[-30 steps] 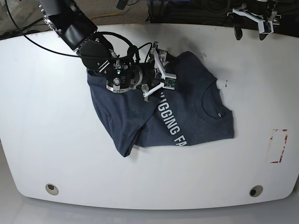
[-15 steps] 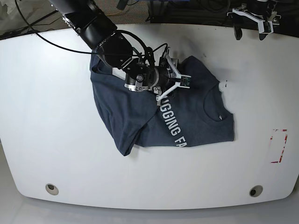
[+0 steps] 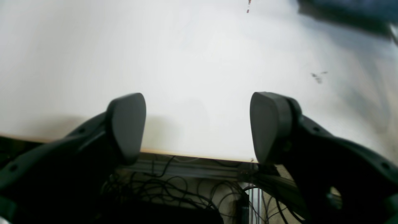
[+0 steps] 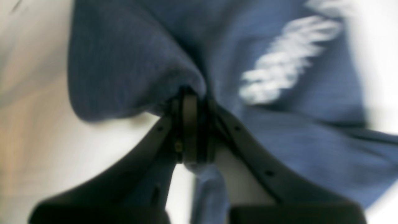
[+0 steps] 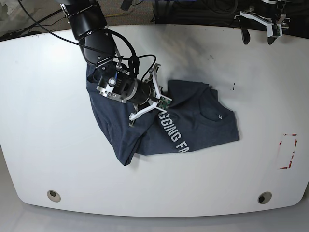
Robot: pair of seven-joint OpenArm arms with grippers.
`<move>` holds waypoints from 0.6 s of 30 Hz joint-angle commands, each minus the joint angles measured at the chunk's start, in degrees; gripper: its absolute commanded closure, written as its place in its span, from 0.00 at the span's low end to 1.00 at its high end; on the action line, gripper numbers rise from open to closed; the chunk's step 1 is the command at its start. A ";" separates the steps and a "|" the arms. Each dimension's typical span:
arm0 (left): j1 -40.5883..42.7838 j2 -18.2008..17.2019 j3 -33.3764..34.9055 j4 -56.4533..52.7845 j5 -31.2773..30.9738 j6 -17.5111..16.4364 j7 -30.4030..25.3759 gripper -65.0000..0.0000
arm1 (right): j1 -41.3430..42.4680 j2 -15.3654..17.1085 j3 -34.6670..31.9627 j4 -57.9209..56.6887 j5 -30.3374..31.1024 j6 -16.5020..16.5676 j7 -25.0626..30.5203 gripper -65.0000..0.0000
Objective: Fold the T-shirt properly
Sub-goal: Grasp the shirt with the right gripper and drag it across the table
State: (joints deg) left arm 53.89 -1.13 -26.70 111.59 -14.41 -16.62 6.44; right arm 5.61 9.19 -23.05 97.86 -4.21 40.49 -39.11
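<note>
White table [image 5: 43,121] fills the room's middle, with the T-shirt [image 5: 193,130] rumpled at centre frame, its lettering running diagonally toward the lower right. A second ago the right claw [image 4: 191,124] hung spread over the chest; now it has snapped closed on a pinch of fabric and drawn back toward the lower left, so the neckline side has slid along with it. To my eye that means a fold or a straightening pull is starting. Far off in the upper right corner, the left claw [image 5: 258,26] hangs wide apart, holding nothing.
</note>
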 commanded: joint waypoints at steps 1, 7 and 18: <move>-0.22 -0.24 -0.25 1.16 -0.31 -0.13 -0.59 0.24 | 1.47 -0.18 4.54 5.74 0.65 -0.49 0.65 1.00; -6.37 -0.24 -0.25 2.91 -0.40 -0.13 9.96 0.24 | 6.31 -0.62 12.19 12.25 0.65 -0.49 -6.21 1.00; -14.81 -2.52 5.64 3.00 -0.40 -0.21 17.52 0.24 | 22.92 1.31 14.92 14.79 0.65 -0.49 -14.91 1.00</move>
State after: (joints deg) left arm 39.70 -2.31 -22.31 113.43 -14.24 -16.64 25.50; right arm 24.77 9.19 -8.95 111.61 -4.03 40.56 -53.78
